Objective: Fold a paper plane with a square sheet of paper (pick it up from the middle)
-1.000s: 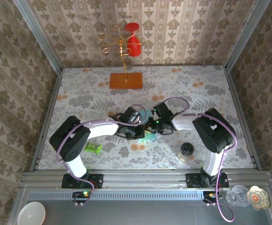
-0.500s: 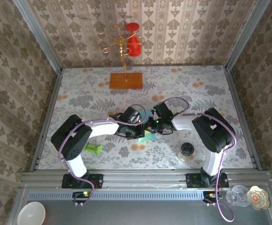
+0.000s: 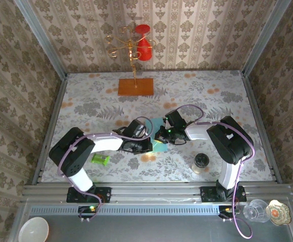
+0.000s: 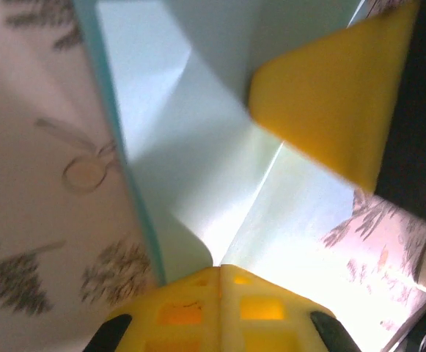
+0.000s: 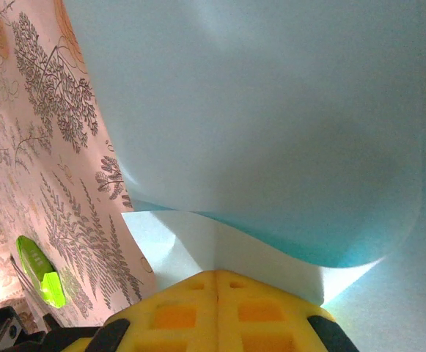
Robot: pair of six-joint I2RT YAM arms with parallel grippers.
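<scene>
Paper mid-fold between two hands, no plane yet

Judging by its shape, the square sheet of paper (image 3: 160,146) is early in the folding: it sits near the middle of the worktop (image 3: 101,101), raised and bowed. The left wrist view shows a couple of soft creases in it (image 4: 191,147), and the right wrist view shows one flap curling over another (image 5: 271,110). No pointed nose or clean centre crease is visible, so most folds seem left to do. The left hand (image 4: 220,270) has its yellow pads pressed together, touching the sheet. The right hand (image 5: 216,275) is likewise closed on the paper from the opposite side. The small green cylinder (image 3: 100,159) lies apart, to the left.
</scene>
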